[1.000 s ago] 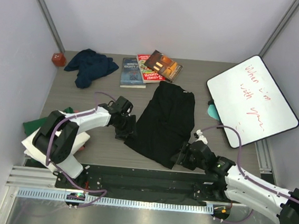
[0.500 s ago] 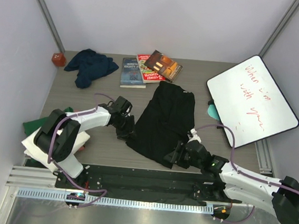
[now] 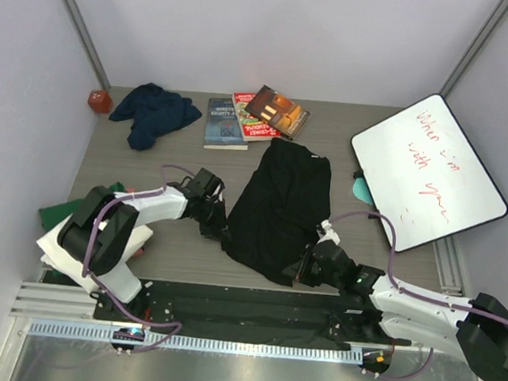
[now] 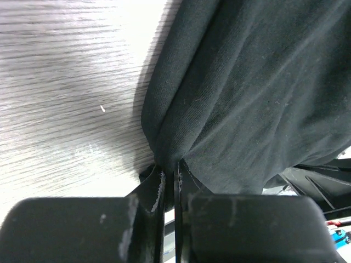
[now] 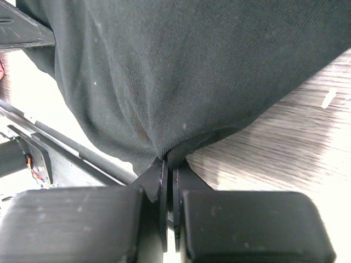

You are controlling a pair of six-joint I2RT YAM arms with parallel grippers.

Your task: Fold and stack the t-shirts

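Lying spread at the middle of the counter (image 3: 113, 154): one black t-shirt (image 3: 279, 206), plain black surface up, long axis running near to far. Gripped at two points along its near end. Left tool (image 3: 217, 226) clenched on a pinch of cloth at the near left edge, seen from the left wrist with both fingers pressed together and the fabric bunched between them. Right tool (image 3: 305, 269) clenched likewise on the near right corner, cloth rising out of the closed fingers in the right wrist view, wood grain of the counter just beside. Four t-shirts counted in all: the black one; one navy t-shirt (image 3: 154, 111) crumpled at the far left; one green t-shirt (image 3: 51, 216) and one white t-shirt (image 3: 52, 248) at the near left edge, partly hidden behind the left arm, white nearer than green. Three books (image 3: 250, 118) overlapping in a row at the far middle, just beyond the black shirt's far end. One whiteboard (image 3: 427, 171) with red handwriting set askew at the right, covering most of one teal mat (image 3: 362, 187). One small red object (image 3: 100, 101) in the far left corner
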